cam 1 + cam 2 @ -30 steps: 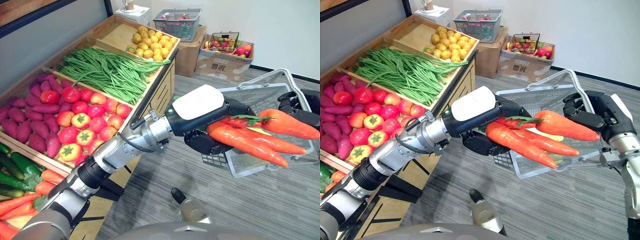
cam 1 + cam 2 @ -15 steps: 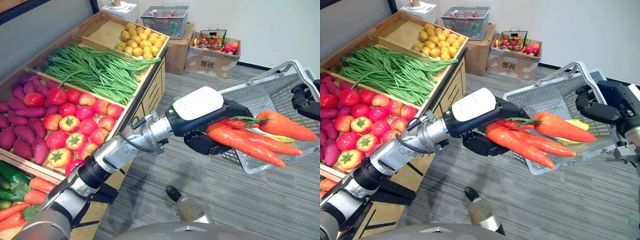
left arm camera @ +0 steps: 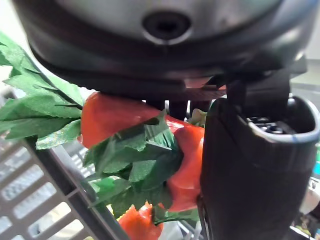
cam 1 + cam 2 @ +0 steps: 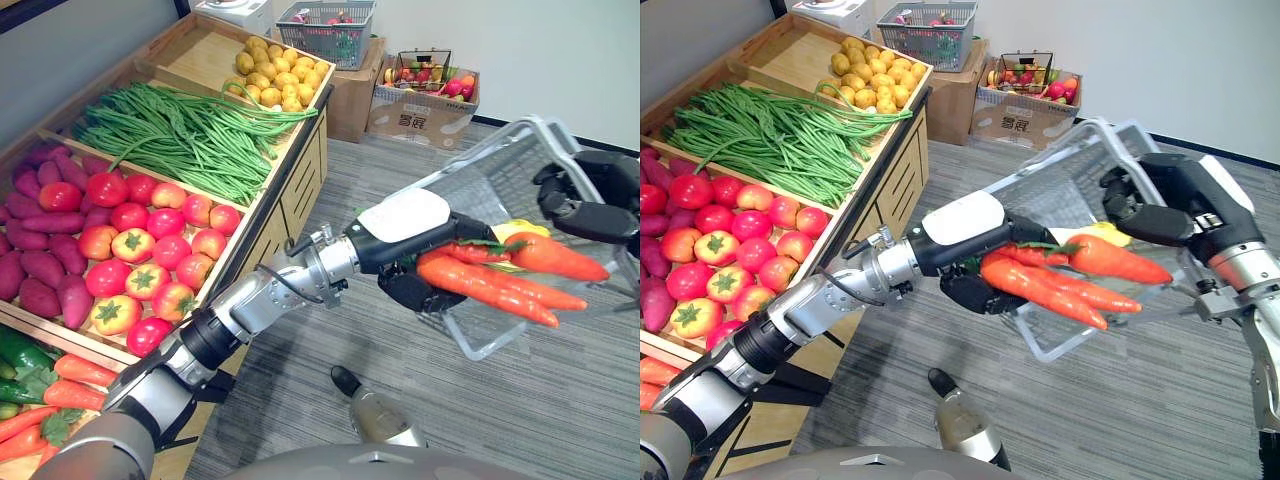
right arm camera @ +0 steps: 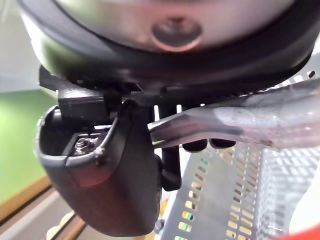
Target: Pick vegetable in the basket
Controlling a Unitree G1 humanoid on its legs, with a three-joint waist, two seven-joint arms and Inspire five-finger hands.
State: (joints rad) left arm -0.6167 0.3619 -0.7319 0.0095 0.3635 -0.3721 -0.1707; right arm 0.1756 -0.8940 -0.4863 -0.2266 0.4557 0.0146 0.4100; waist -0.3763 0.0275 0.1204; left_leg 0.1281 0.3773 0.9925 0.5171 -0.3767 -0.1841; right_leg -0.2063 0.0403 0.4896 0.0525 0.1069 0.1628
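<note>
My left hand (image 4: pixel 420 258) is shut on a bunch of orange carrots (image 4: pixel 500 285) with green leaves (image 3: pixel 135 160), and the bunch points into the mouth of a grey wire basket (image 4: pixel 1050 195). The basket is tilted toward the carrots, and my right hand (image 4: pixel 1160 205) is shut on its handle (image 5: pixel 225 120). A yellow vegetable (image 4: pixel 1110 236) lies inside the basket behind the carrots. In the left wrist view the carrot tops (image 3: pixel 115 120) sit pressed between the thumb (image 3: pixel 250 170) and the palm.
A wooden produce stand (image 4: pixel 300 160) on the left holds green beans (image 4: pixel 190 135), tomatoes (image 4: pixel 150 245), sweet potatoes (image 4: pixel 40 260), small yellow fruit (image 4: pixel 275 75), cucumbers and more carrots (image 4: pixel 60 385). Cardboard boxes (image 4: pixel 420 105) with baskets stand by the far wall. Grey floor lies below the basket.
The right hand has swung the basket closer to the carrots and tilted it more toward them. The left hand still holds the bunch, shifted slightly right; the camera has also moved.
</note>
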